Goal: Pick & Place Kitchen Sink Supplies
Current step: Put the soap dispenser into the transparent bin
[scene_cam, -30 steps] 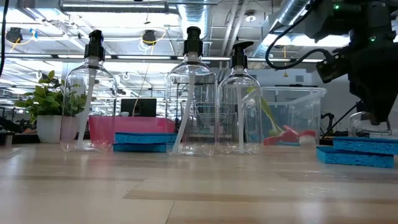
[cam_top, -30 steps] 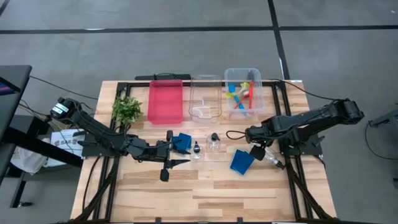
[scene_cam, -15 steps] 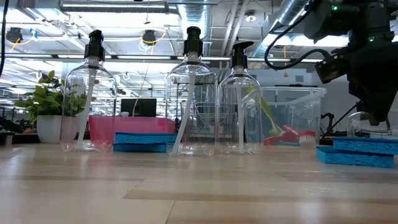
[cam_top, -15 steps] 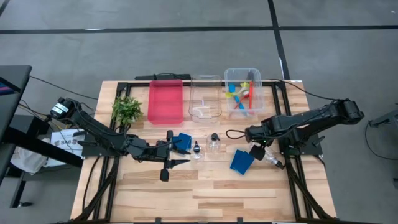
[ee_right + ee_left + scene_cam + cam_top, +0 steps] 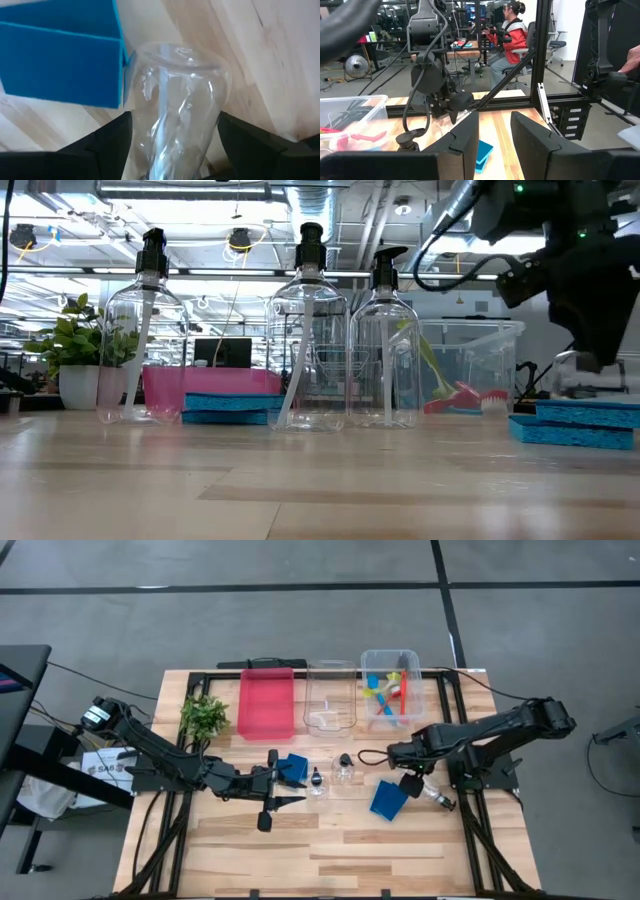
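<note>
High view: the right gripper (image 5: 413, 783) sits right of center, hovering over a clear bottle (image 5: 437, 799) lying on its side on the table (image 5: 330, 850), just beside a blue sponge (image 5: 388, 799). Right wrist view shows the fingers spread wide w/ the bottle (image 5: 175, 110) between them, nothing clamped yet, the sponge (image 5: 62, 62) touching or nearly touching it in the upper left of that frame. To do this well, I'd say come down square on the bottle's body, keep both fingers clear of the sponge edge, and close slow: a smooth round bottle lying down could roll or squirt out. The left gripper (image 5: 283, 783) waits left of center, pointing right, past a second blue sponge (image 5: 294, 767); its fingers (image 5: 465, 137) stand part open w/ nothing between them in the left wrist view. Other stuff: three upright pump bottles, e.g. one mid-frame in the low view (image 5: 309, 340), stand in a loose row between the arms, so a lifted bottle has to swing clear of them. Top of the high frame, L to R: a small plant (image 5: 204, 716), a red tray (image 5: 266, 703), an empty-looking clear bin (image 5: 330, 695), and a clear bin (image 5: 391, 685) w/ colored brushes (image 5: 386, 692) already in it. A person (image 5: 507, 37) sits in the room beyond, well away from the table.
</note>
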